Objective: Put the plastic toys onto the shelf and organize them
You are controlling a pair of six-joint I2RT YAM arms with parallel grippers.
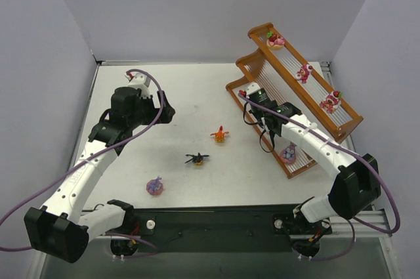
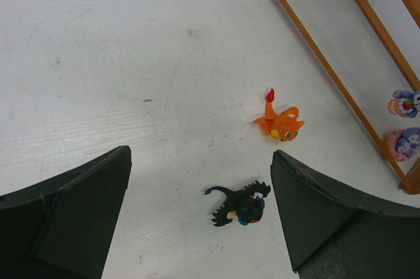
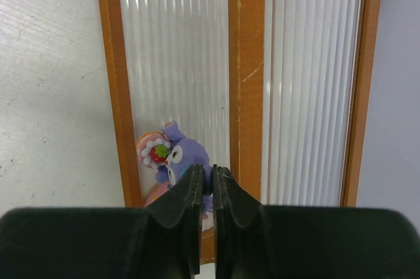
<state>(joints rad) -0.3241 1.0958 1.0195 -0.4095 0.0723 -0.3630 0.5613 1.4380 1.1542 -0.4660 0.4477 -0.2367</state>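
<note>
1. The left gripper (image 2: 200, 154) hangs wide open over the table (image 1: 197, 95), its arm reaching forward with the wrist tipped down.
2. The black toy (image 2: 239, 203) lies off-centre between the fingers, and the orange toy (image 2: 281, 123) is at its 1 o'clock.
3. I would centre on the black toy, drop straight down and pinch its body, not the wings.
4. The right gripper (image 3: 207, 175) is closed on a purple toy over the shelf's (image 3: 244, 62) bottom tier.
5. A second purple toy (image 1: 155, 186) lies on the table, at 7 o'clock from the black toy.
</note>
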